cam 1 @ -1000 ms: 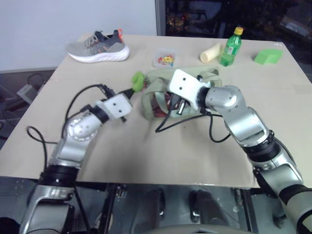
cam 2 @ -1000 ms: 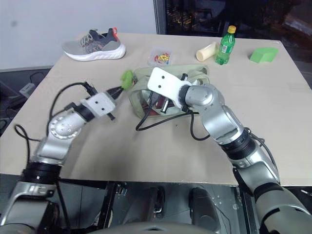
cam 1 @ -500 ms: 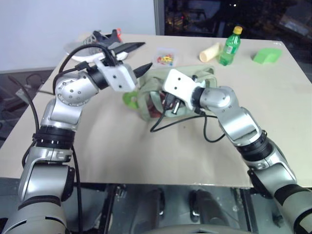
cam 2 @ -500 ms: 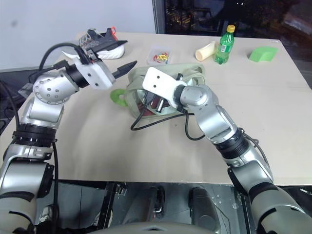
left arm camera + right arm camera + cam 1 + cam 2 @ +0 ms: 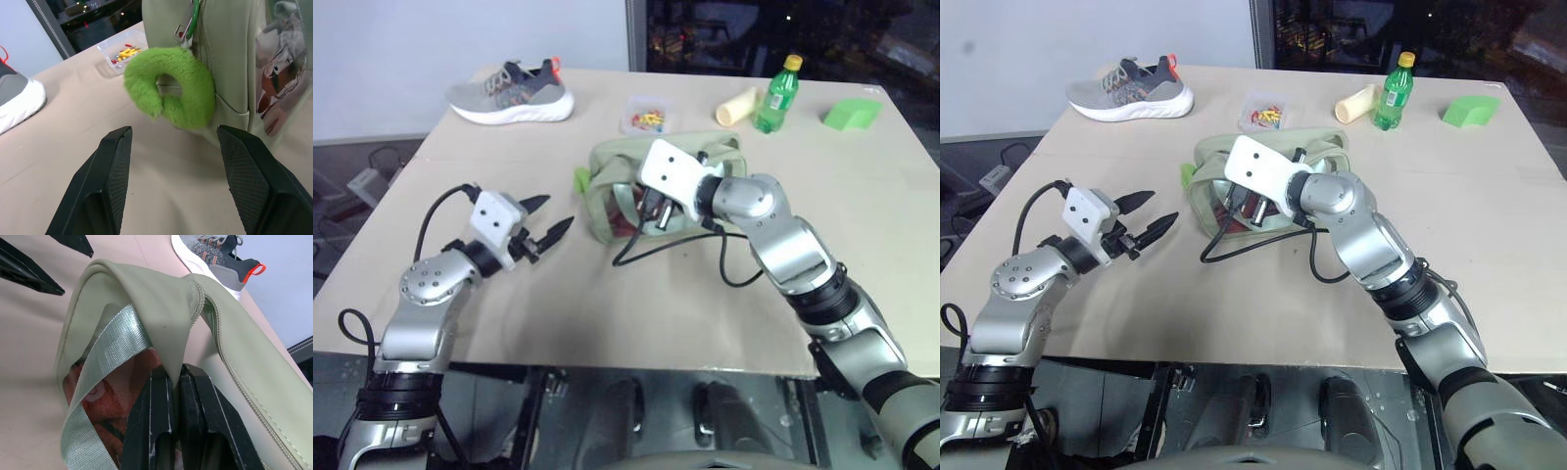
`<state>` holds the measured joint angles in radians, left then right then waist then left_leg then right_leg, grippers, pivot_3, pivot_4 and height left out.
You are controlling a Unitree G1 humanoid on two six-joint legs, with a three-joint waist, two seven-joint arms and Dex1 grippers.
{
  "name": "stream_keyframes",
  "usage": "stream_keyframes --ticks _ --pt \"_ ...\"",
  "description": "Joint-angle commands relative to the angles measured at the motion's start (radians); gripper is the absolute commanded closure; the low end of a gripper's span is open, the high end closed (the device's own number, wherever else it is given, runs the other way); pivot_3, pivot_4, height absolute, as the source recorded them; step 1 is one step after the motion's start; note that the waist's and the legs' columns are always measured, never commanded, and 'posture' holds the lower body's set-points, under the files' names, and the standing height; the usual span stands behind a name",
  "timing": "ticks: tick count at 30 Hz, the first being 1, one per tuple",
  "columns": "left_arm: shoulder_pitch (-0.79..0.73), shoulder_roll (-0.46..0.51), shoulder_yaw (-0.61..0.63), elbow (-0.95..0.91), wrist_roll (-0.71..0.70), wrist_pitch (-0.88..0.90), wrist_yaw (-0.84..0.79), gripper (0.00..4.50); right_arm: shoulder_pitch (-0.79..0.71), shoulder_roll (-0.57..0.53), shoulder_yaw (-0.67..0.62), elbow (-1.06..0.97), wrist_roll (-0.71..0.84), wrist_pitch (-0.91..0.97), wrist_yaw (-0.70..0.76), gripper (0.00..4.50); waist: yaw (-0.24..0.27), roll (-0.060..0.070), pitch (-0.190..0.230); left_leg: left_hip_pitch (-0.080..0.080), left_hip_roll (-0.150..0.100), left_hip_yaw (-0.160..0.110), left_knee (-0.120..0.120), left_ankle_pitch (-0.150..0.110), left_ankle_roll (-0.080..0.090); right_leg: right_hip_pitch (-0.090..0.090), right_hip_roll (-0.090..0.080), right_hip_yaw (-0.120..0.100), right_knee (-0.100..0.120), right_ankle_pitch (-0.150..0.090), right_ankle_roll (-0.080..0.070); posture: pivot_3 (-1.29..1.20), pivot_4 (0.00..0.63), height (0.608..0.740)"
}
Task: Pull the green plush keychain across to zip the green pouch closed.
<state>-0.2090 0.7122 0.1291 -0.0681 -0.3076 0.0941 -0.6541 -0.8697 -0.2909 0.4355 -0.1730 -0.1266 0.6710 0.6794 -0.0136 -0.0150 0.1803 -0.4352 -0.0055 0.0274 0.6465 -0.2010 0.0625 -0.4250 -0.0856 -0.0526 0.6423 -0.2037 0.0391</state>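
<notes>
- On the tan table (image 5: 607, 313), the right gripper (image 5: 172, 382) pinches a fold of the green pouch (image 5: 617, 166), its fingers pressed together on the fabric.
- The left gripper (image 5: 540, 217) hangs empty, its fingers spread wide, a short way from the pouch's end.
- Just ahead of the left fingers (image 5: 110, 166), the green plush keychain (image 5: 168, 88) dangles from the pouch's zipper, free of both hands.
- Beyond the grippers lie a shoe (image 5: 509, 93), a bottle (image 5: 776, 93) and a green wedge (image 5: 850, 113).
</notes>
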Motion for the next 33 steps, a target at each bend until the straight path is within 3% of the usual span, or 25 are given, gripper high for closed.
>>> stream_keyframes --ticks 1,7,13,19,27,33 --pt "-0.052 -0.012 -0.023 0.004 0.076 -0.037 0.027 1.64 -0.012 0.005 -0.01 -0.021 0.005 -0.019 0.003 4.5 0.001 0.0 0.0 0.0 0.0 0.0 0.0 0.0 0.0 0.0 0.0 0.0 0.0 0.0 0.0 0.0 0.15 0.74" --pt "-0.122 -0.05 -0.111 0.075 0.247 -0.134 0.078 1.64 -0.01 0.008 -0.011 -0.032 0.003 -0.004 0.002 4.5 0.001 0.0 0.0 0.0 -0.002 0.001 -0.001 0.001 0.001 0.0 0.004 0.001 0.0 0.0 0.0 0.0 0.15 0.74" --pt "-0.141 -0.105 -0.157 0.133 0.304 -0.195 0.089 1.64 -0.007 0.009 -0.012 -0.044 0.001 0.011 0.0 4.5 0.001 0.0 0.0 0.0 -0.001 0.002 -0.001 0.001 0.002 0.0 0.005 0.002 0.0 0.0 0.0 0.0 0.15 0.74" --pt "-0.194 -0.104 -0.152 0.204 0.369 -0.277 0.111 4.39 -0.003 0.012 -0.009 -0.051 0.003 0.019 -0.001 4.5 0.002 0.0 0.0 0.0 -0.001 0.002 -0.001 0.002 0.004 0.0 0.004 0.002 0.0 0.0 0.0 0.0 0.15 0.74" --pt "-0.307 0.074 -0.122 0.297 0.557 -0.551 0.22 4.45 -0.001 0.024 -0.008 -0.044 0.004 0.014 -0.007 4.5 0.0 0.0 0.0 0.0 -0.001 0.002 -0.002 0.002 0.003 -0.001 0.0 0.002 0.0 0.0 0.0 0.0 0.15 0.74" --pt "-0.511 0.213 -0.173 0.39 0.665 -0.806 0.232 4.45 -0.011 0.037 -0.007 -0.02 0.005 0.0 -0.014 4.5 0.001 -0.001 0.0 -0.003 -0.002 0.002 -0.002 0.001 0.002 -0.004 0.0 0.001 0.0 0.0 0.0 0.0 0.15 0.74"
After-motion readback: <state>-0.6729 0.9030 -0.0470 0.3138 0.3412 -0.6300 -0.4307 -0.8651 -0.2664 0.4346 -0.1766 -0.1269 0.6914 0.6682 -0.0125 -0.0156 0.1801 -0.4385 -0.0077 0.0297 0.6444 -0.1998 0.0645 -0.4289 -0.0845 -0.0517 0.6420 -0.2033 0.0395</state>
